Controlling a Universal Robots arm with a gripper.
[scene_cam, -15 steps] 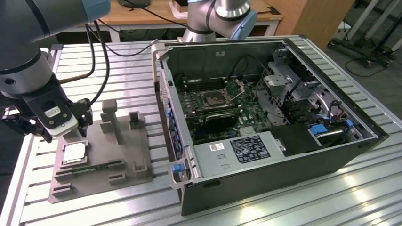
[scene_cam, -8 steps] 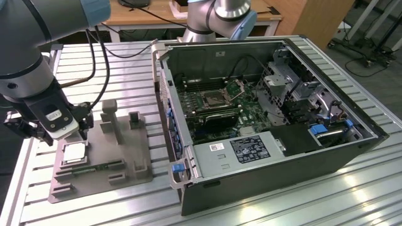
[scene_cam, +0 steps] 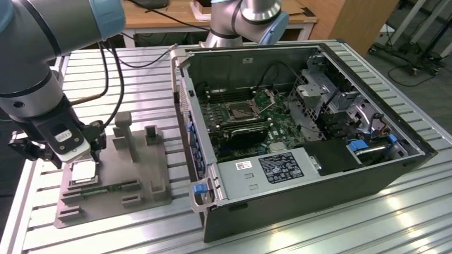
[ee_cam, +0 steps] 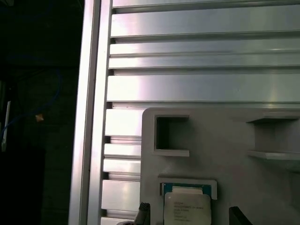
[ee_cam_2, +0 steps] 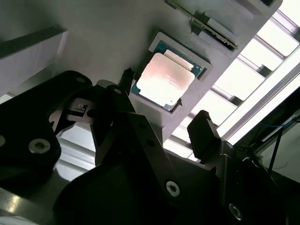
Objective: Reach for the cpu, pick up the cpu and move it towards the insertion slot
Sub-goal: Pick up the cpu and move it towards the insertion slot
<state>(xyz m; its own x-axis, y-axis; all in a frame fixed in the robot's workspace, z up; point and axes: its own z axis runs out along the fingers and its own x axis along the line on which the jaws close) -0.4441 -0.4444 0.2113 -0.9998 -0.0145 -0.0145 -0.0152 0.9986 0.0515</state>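
Observation:
The cpu [scene_cam: 83, 172] lies flat in a square recess of the grey plastic tray [scene_cam: 145, 177], near the exterior view's left. Its silvery top shows in the second wrist view [ee_cam_2: 164, 79] and in the first wrist view [ee_cam: 186, 206]. My gripper [scene_cam: 80, 160] hangs just above it, open, with one dark fingertip [ee_cam_2: 124, 77] on each side of the chip and apart from it. The insertion slot [scene_cam: 238, 111] sits on the green motherboard inside the open computer case, its hinged metal plate [scene_cam: 268, 98] raised.
The open computer case [scene_cam: 310, 159] stands to the exterior view's right of the tray. A memory stick [scene_cam: 106, 188] lies in the tray beside upright grey posts [scene_cam: 126, 135]. A second arm's base [scene_cam: 247, 21] stands behind the case. The ribbed metal table's edge [ee_cam: 89, 117] is near.

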